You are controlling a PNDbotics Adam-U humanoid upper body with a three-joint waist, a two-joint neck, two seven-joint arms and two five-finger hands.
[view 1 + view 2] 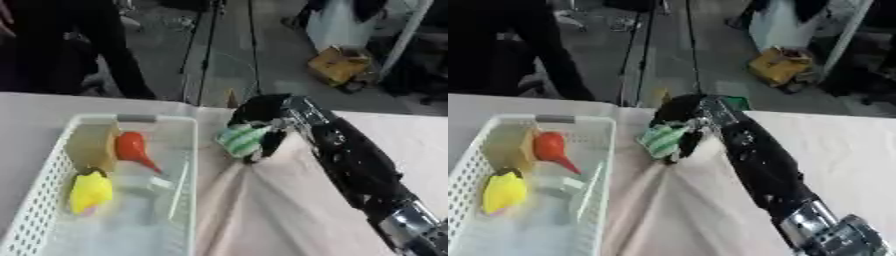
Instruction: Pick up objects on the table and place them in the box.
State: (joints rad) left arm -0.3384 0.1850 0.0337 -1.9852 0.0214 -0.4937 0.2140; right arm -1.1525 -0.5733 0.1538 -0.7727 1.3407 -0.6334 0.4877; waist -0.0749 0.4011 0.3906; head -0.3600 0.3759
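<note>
— Box [52,165]: what's inside?
— A yellow toy [90,192], a tan block [90,146] and an orange bulb [133,147].
— And right of it?
— My right hand [262,122], just beside its far corner, curled round a green striped object [241,140] on the bench [289,210].

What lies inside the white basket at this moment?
Inside the white basket: a tan block, an orange-red bulb, a yellow toy and a clear piece. Nothing visibly covered.

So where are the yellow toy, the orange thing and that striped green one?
yellow toy [90,192], left eye view, its body's middle.
orange thing [132,146], left eye view, its round bulb.
striped green object [240,140], left eye view, its striped face.
</note>
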